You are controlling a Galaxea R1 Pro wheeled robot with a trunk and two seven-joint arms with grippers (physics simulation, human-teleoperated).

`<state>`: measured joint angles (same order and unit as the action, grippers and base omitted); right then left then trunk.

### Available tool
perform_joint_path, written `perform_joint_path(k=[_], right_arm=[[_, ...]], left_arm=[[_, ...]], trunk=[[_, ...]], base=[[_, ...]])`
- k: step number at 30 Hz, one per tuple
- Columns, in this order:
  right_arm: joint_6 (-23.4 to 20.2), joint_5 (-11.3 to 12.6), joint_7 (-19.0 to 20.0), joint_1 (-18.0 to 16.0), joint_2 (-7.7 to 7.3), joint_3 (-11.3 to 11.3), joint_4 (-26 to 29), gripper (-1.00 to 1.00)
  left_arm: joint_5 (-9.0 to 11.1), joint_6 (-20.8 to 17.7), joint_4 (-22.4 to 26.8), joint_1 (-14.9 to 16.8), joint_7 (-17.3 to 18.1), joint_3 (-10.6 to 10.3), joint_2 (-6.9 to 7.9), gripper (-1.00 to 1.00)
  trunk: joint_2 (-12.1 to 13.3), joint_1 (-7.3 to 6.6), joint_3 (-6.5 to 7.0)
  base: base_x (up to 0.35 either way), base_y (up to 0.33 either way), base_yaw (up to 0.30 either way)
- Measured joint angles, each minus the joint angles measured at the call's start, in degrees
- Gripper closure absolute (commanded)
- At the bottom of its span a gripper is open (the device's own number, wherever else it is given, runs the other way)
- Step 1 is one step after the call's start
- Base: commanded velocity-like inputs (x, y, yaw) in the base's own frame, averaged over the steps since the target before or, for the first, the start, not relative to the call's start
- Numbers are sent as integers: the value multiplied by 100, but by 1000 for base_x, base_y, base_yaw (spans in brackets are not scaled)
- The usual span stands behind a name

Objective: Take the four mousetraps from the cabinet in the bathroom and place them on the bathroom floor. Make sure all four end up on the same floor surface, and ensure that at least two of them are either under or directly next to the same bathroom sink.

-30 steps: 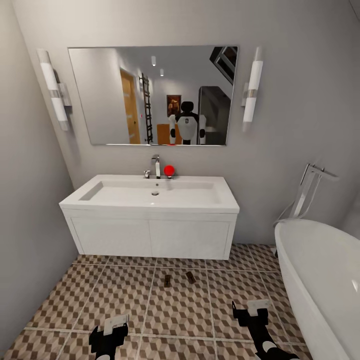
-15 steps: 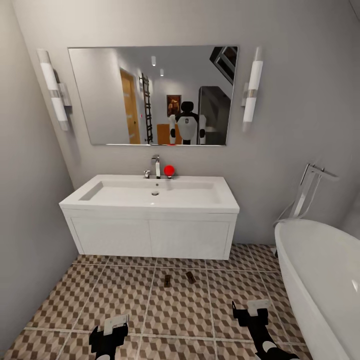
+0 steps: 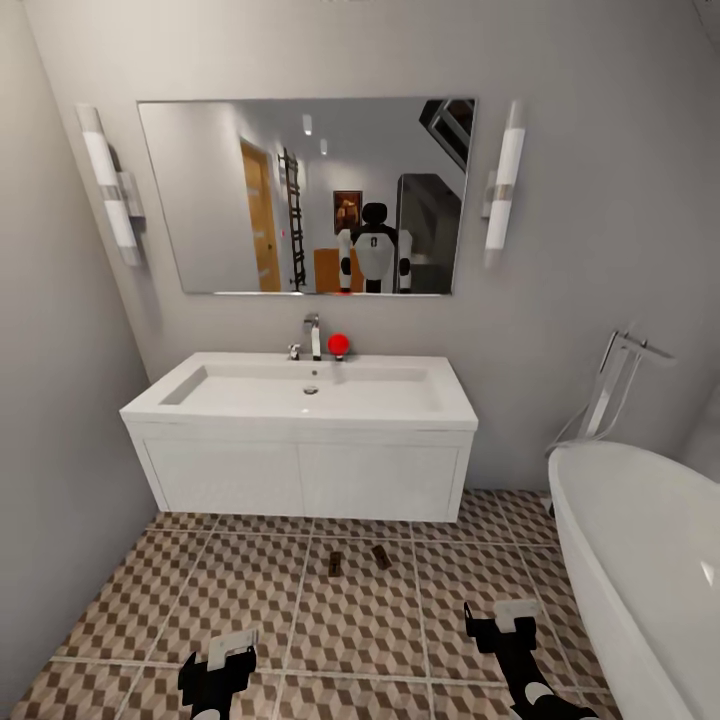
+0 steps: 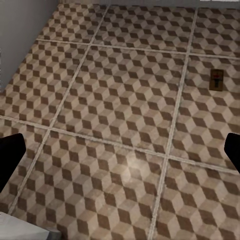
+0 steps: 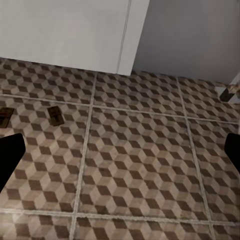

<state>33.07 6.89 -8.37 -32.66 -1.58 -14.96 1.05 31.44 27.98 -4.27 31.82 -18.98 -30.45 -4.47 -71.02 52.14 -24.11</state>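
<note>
Two small dark brown mousetraps (image 3: 335, 563) (image 3: 381, 556) lie flat on the cube-patterned bathroom floor (image 3: 360, 620), just in front of the white vanity under the sink (image 3: 310, 390). The right wrist view has both mousetraps (image 5: 55, 115) (image 5: 5, 116) near the vanity's base; the left wrist view has one mousetrap (image 4: 216, 80). My left gripper (image 3: 230, 650) (image 4: 120, 155) hangs open over bare tiles at the lower left. My right gripper (image 3: 515, 615) (image 5: 120, 155) is open too, low at the right, nearer the traps. Neither holds anything. The cabinet is in view.
A white oval bathtub (image 3: 640, 560) with a chrome floor tap (image 3: 615, 385) fills the right side. A grey wall (image 3: 50, 500) closes the left. A mirror (image 3: 310, 195) above the sink reflects the robot. A red ball (image 3: 338, 343) sits by the chrome tap (image 3: 313, 333).
The whole head picture has shifted down a few pixels, so the camera moved slightly. Grippers and mousetraps hold their places.
</note>
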Motion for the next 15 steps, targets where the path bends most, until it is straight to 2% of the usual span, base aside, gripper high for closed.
perform_joint_path(k=[15], right_arm=[[0,0,0,0,0,-2,1,-100]], left_arm=[[0,0,0,0,0,0,3,-100]], trunk=[[602,-330,270]], base=[[0,0,0]])
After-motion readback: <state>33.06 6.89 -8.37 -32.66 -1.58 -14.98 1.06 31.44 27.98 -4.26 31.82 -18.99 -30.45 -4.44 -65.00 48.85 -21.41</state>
